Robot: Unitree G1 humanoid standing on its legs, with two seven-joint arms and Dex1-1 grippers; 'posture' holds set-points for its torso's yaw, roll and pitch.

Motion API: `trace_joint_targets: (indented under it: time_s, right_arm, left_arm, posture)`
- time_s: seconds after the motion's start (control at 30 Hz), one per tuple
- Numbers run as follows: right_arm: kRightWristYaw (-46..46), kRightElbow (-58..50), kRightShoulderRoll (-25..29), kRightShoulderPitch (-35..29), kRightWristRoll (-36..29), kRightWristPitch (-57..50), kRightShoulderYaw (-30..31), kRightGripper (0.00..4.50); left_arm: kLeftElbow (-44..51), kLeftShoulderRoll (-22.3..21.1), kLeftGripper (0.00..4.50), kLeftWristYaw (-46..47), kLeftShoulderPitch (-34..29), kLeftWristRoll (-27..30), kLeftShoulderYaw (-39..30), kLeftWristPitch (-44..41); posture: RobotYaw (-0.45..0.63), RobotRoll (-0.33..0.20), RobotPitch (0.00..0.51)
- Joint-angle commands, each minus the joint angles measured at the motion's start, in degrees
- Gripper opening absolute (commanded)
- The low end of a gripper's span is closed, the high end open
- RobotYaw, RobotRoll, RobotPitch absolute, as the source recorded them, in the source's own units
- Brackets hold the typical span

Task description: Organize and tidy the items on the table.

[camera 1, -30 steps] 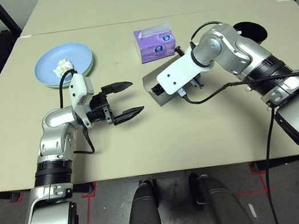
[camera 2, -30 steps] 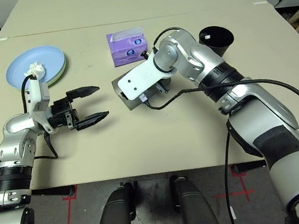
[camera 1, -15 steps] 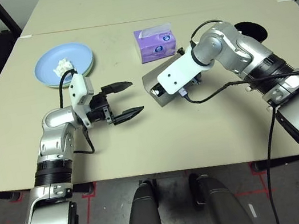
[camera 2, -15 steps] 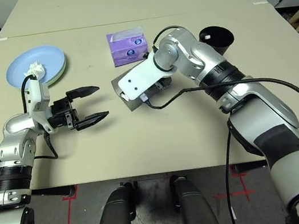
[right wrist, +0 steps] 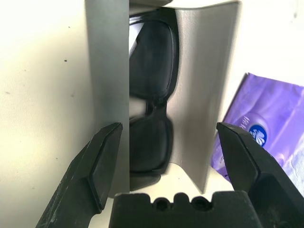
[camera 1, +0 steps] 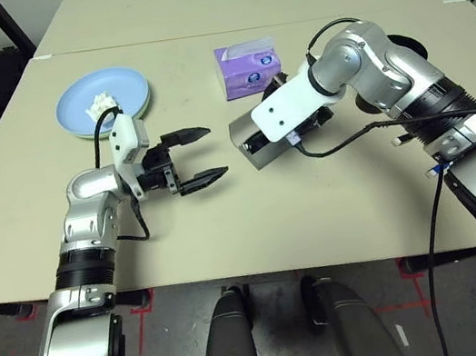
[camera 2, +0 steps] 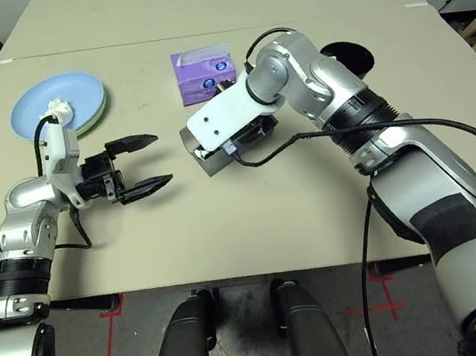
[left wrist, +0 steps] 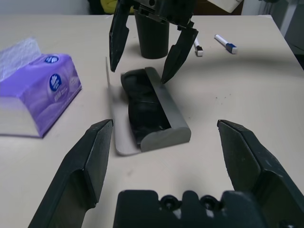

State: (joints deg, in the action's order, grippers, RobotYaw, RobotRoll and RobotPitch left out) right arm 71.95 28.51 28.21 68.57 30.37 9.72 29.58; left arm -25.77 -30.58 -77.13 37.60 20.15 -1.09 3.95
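The grey glasses case (left wrist: 164, 127) lies open at the table's middle with the black sunglasses (left wrist: 142, 107) inside it. My right gripper (left wrist: 140, 72) hangs just above the case, open, holding nothing; its wrist view looks straight down at the sunglasses (right wrist: 154, 95) between its fingers (right wrist: 102, 156). My left gripper (camera 1: 199, 155) is open, a short way left of the case and pointing at it. A crumpled tissue wad (camera 1: 100, 102) sits on the stacked plates (camera 1: 125, 85) at the far left. The black cup (left wrist: 152, 35) and two white pens (left wrist: 197, 46) lie to the right of the case.
The purple tissue box (camera 1: 247, 67) stands just behind the case, close to my right wrist. The beige table (camera 1: 319, 219) has bare surface along its near edge. A seam (camera 1: 158, 41) crosses the far part.
My right gripper has opened from shut and lifted slightly away from the case. The left arm has stayed still.
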Motion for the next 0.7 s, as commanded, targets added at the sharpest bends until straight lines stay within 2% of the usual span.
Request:
trace_joint_targets:
  time_s: [0.03,0.13,0.37,0.43,0.57,0.7]
  right_arm:
    - [0.3,-2.0,0.3,0.0,-2.3,-1.1,-1.6,4.47]
    - [1.3,-3.6,0.3,-0.4,-4.8,-3.3,-3.3,4.47]
    - [3.0,-8.8,1.3,-5.2,-16.9,-10.1,-11.1,4.47]
    - [2.1,-10.7,0.8,-8.6,-22.0,-13.0,-14.9,4.47]
    - [-1.9,-14.9,0.5,-15.5,-28.2,-18.7,-20.6,4.47]
    - [-8.1,-23.6,-2.4,-25.0,-37.8,-26.7,-28.6,4.47]
  left_arm:
    - [-1.0,0.2,4.5,-0.8,0.3,-0.7,0.9,0.8]
    - [-0.9,0.1,4.5,-0.9,0.2,-0.7,0.9,0.9]
    - [-1.4,0.1,4.5,-1.4,0.7,-0.8,0.9,0.8]
    - [-1.6,0.1,4.5,-1.5,0.9,-0.8,1.0,0.8]
    - [-2.3,0.1,4.5,-2.0,1.2,-0.9,1.1,1.0]
    - [-3.5,0.3,4.5,-2.6,2.1,-1.1,1.4,1.2]
  posture:
    - [0.18,0.0,0.185]
    - [0.17,0.0,0.184]
    - [0.16,0.0,0.182]
    - [0.15,0.0,0.184]
    - [0.13,0.0,0.187]
    - [0.11,0.0,0.193]
